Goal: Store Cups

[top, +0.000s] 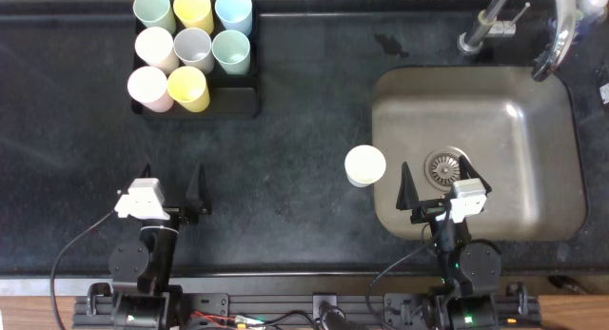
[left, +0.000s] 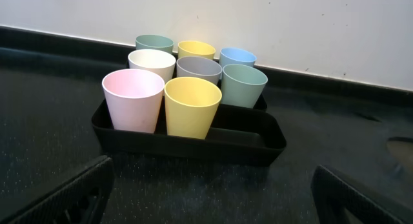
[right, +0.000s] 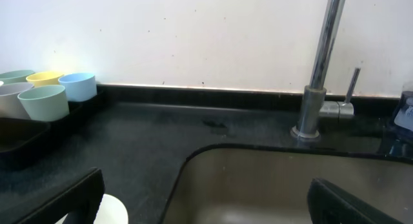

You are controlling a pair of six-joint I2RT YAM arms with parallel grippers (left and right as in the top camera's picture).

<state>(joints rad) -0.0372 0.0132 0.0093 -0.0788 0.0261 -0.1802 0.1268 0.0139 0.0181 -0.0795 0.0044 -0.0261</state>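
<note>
Located lone white cup [top: 365, 165] upright, mouth up, on the countertop [top: 285, 178], just outside the left rim of the sink [top: 547, 92]. Long axis vertical, so a side-on grasp across the wall looks the likely approach.

Checked against right gripper [top: 436, 175]: hangs over the sink's left part, jaws spread wide, nothing between them. Cup off to that gripper's left, near but not touching, outside the jaw gap rather than in line with it. Confirmed in the right wrist view: cup rim [right: 111, 210] just beside the left-hand finger, not between the two. Judged a sideways shift toward the counter's middle needed before closing.

Compared with left gripper [top: 172, 178]: near the counter's front edge on the left side, jaws likewise wide open and empty, well apart from the cup. Right arm clearly the nearer.

Noted destination: black tray [top: 243, 106] at the counter's back-left corner, eight cups upright in it. One bare slot at the tray's front-right corner, the corner closest to the loose cup. Expect a diagonal carry across the counter's middle.
</note>
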